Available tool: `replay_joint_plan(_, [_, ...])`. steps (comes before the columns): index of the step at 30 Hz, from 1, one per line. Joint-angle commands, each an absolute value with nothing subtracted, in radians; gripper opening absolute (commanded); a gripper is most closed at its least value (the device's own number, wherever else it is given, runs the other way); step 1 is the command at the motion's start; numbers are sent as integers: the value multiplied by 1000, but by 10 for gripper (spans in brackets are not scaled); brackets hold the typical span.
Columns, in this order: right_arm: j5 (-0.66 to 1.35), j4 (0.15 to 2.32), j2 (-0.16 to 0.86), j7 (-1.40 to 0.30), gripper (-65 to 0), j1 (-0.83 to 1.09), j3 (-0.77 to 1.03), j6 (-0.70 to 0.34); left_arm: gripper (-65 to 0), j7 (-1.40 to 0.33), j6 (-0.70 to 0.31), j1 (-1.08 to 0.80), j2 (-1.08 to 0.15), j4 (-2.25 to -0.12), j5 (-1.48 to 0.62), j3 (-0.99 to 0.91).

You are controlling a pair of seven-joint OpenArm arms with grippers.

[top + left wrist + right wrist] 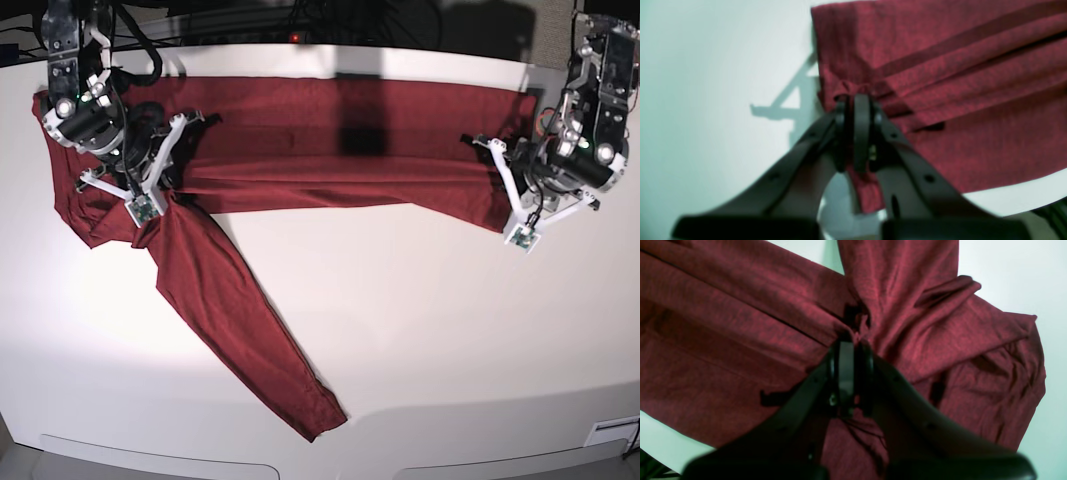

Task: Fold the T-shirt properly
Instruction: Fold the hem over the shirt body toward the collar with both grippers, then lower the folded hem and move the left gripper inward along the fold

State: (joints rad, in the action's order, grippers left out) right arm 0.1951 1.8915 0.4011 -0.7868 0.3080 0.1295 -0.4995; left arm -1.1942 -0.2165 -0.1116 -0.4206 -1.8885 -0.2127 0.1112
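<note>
T-shirt [330, 135] lies across far half of white surface [420, 320] as a long folded band, one sleeve [240, 320] trailing diagonally toward near edge. Left gripper [858, 100]: jaws pressed together, pinching a bunched fold at band's end, by the corner. Right gripper [851, 336]: jaws shut on gathered fabric at shoulder/sleeve junction, cloth there crumpled. Risks, judged: thin knit may slip from either pinch if arms pull apart too hard, dropping one end and skewing the fold; uneven lift would let layers slide apart; loose sleeve could drag or get trapped under body, leaving a lump; bunching at rt side may set in creases.
</note>
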Motion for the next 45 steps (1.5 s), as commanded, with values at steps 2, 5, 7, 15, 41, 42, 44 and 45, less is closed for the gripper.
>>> replay_joint_plan(2, [187, 1911, 415, -783, -650, 302, 138, -490, -650, -1201, -204, -128, -435, -1937, -162, 103])
replay_joint_plan(5, [187, 1911, 415, -786, -650, 302, 138, -490, -650, -1201, -193, -167, -435, -1979, -153, 103])
replay_joint_plan(7, [187, 1911, 415, -787, -650, 302, 138, -490, -650, -1202, -185, -187, -435, -1999, -139, 103])
replay_joint_plan(15, [187, 1911, 415, -791, -650, 302, 138, -491, -650, -1219, -141, -219, -435, -2026, -17, 103])
replay_joint_plan(41, [187, 1911, 415, -976, -494, 302, 138, -491, -353, -1234, -25, -313, -435, -2031, 113, 104])
replay_joint_plan(42, [187, 1911, 415, -990, -432, 302, 138, -491, -326, -1234, -25, -313, -435, -2031, 113, 103])
replay_joint_plan(44, [187, 1911, 415, -996, -338, 302, 138, -491, -313, -1234, -25, -313, -435, -2031, 113, 104])
replay_joint_plan(45, [188, 1911, 415, -995, -307, 302, 138, -491, -313, -1234, -25, -313, -435, -2031, 113, 104])
